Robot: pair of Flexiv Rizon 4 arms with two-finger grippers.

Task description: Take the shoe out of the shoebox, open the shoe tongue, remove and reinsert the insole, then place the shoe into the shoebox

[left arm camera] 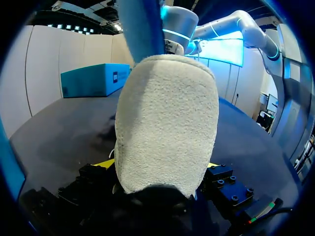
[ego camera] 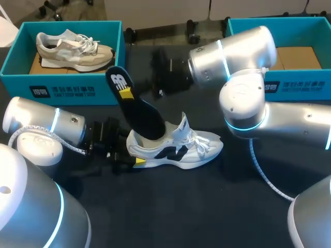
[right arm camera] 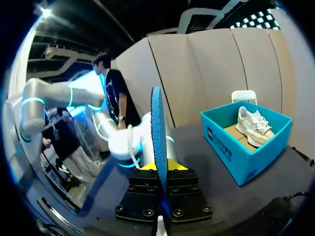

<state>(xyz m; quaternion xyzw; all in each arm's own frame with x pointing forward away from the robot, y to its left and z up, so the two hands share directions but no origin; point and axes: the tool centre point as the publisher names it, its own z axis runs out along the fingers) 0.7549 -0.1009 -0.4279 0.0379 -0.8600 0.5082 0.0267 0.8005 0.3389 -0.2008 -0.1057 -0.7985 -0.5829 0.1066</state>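
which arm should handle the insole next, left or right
Right. The insole stands edge-on between the fingers of the right gripper, its lower end in the white shoe. The left gripper is occupied clamping that shoe's heel.

A beige sneaker lies in a teal box on the black table.

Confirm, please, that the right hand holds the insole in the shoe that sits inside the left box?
Not quite: that shoe stands on the table, before the left box, as the head view shows. The right hand does hold the insole in it.
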